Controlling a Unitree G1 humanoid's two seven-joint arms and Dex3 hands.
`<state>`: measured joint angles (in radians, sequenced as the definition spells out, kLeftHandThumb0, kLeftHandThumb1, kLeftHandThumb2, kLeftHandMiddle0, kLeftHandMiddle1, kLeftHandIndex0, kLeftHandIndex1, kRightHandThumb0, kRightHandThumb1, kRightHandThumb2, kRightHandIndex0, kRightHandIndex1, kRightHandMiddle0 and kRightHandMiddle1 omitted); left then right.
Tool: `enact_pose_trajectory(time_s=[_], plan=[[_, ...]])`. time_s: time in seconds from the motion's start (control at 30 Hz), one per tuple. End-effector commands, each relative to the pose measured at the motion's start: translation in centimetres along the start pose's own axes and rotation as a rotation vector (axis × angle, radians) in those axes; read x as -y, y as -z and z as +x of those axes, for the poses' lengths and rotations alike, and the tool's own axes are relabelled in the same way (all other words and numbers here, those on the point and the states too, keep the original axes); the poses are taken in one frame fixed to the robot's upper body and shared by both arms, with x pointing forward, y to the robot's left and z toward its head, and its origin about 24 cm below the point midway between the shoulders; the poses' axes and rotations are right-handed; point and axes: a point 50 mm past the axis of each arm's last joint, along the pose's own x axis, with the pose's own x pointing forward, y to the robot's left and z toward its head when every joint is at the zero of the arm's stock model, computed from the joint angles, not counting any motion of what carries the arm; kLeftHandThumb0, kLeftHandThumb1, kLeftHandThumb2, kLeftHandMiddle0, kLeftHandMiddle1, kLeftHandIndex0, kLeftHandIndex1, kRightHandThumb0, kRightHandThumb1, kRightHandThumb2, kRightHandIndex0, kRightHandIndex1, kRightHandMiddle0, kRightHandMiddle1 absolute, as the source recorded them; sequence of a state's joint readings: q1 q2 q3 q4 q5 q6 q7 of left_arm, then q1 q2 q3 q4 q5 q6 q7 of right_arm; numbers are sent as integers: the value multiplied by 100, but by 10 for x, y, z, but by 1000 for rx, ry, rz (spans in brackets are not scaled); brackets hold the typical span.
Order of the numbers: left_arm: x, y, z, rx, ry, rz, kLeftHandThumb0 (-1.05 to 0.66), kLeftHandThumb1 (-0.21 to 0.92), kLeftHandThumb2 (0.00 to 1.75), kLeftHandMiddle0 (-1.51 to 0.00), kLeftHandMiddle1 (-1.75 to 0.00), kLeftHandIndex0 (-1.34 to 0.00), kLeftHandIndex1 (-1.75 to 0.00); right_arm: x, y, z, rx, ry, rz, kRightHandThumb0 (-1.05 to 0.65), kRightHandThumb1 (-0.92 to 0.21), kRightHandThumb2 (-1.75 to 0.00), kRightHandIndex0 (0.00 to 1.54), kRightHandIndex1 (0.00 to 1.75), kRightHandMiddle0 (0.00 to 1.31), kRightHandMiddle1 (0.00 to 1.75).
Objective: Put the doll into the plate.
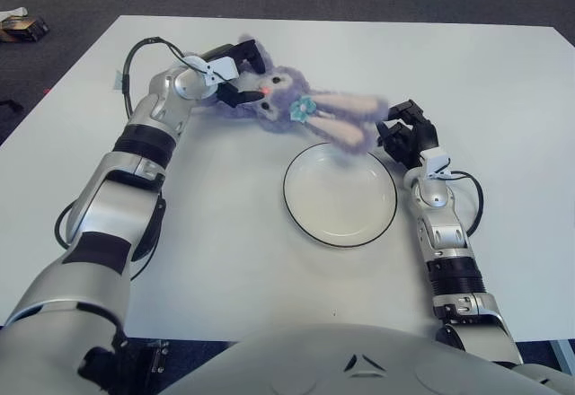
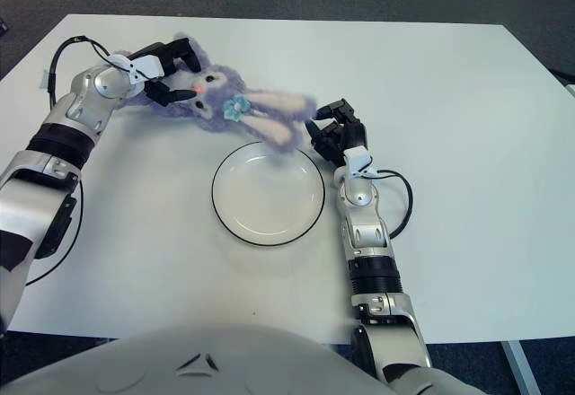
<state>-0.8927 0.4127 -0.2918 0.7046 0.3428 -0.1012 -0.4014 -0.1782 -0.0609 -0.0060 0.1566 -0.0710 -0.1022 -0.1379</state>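
The doll (image 1: pixel 296 108) is a purple plush rabbit with long pale ears, a teal bow and a red nose. My left hand (image 1: pixel 229 76) is shut on its body, at the far left of the plate. The doll lies tilted, and its ears reach over the plate's far rim. The plate (image 1: pixel 341 211) is white with a dark rim, sits at the table's middle and holds nothing. My right hand (image 1: pixel 406 133) shows just right of the ear tips, beside the plate's far right rim, with relaxed fingers holding nothing.
The white table (image 1: pixel 503 99) extends wide to the right and behind the doll. A small dark object (image 1: pixel 22 27) lies on the floor beyond the table's far left corner. Grey carpet surrounds the table.
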Motion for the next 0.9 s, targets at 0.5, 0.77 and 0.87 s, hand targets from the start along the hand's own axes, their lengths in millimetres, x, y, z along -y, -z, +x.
enact_pose_trajectory(time_s=[0.5, 0.77, 0.87], plan=[[45, -16, 15, 8, 168, -66, -1, 92, 35, -39, -154, -29, -147, -7, 23, -14, -98, -28, 7, -36, -92, -31, 72, 157, 42, 152], [55, -32, 24, 13, 157, -73, -1, 92, 36, -38, -157, -27, -146, -7, 23, -13, -97, -36, 10, -36, -92, -31, 72, 157, 42, 152], [58, -36, 28, 5, 152, -107, -1, 92, 38, -37, -162, -26, -143, -6, 23, -13, -98, -41, 12, -36, -92, -31, 72, 157, 42, 152]])
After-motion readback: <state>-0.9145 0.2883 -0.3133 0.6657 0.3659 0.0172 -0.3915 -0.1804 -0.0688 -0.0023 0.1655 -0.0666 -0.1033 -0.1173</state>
